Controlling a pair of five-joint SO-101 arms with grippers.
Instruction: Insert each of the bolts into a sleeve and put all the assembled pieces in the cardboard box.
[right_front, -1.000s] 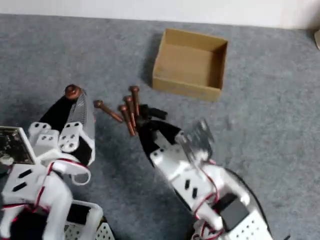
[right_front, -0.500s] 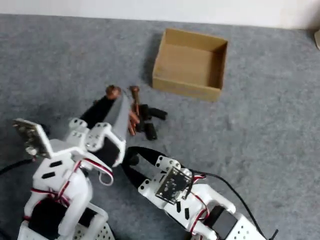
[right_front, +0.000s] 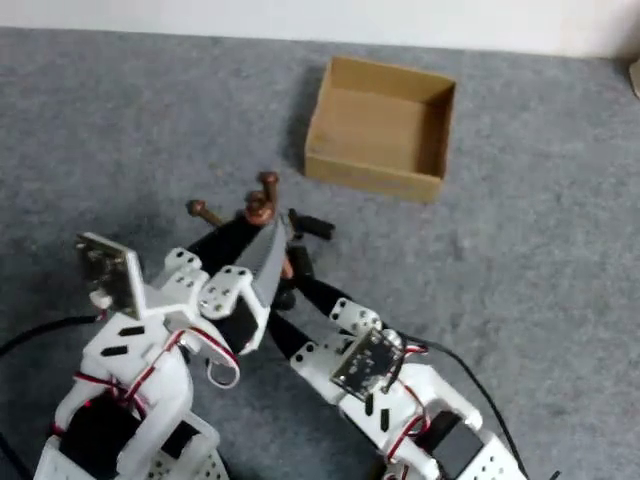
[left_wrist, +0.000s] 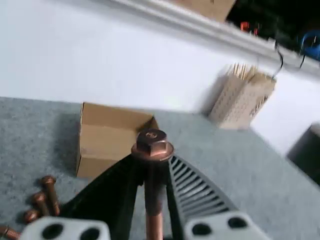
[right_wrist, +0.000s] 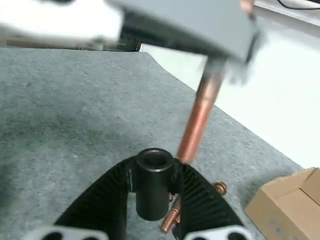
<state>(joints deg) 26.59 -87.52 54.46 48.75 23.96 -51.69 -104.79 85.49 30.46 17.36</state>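
Bolt (right_front: 257, 205), high view: clamped head-up in the left gripper (right_front: 262, 222), near the cardboard box (right_front: 372, 178); loose bolts (right_front: 204, 210) and a spare sleeve (right_front: 312, 226) lie beside it.
Left wrist view: both fingers press the bolt's shank.
Right wrist view: the right gripper (right_wrist: 152, 171) grips an upright sleeve (right_wrist: 152, 185); the bolt's tip is still beyond its rim, to the right.

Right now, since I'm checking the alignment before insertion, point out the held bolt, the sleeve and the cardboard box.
held bolt (left_wrist: 152, 146), left wrist view, on its hex head.
sleeve (right_wrist: 151, 194), right wrist view, on its side wall.
cardboard box (right_front: 372, 176), high view, on its near outer wall.
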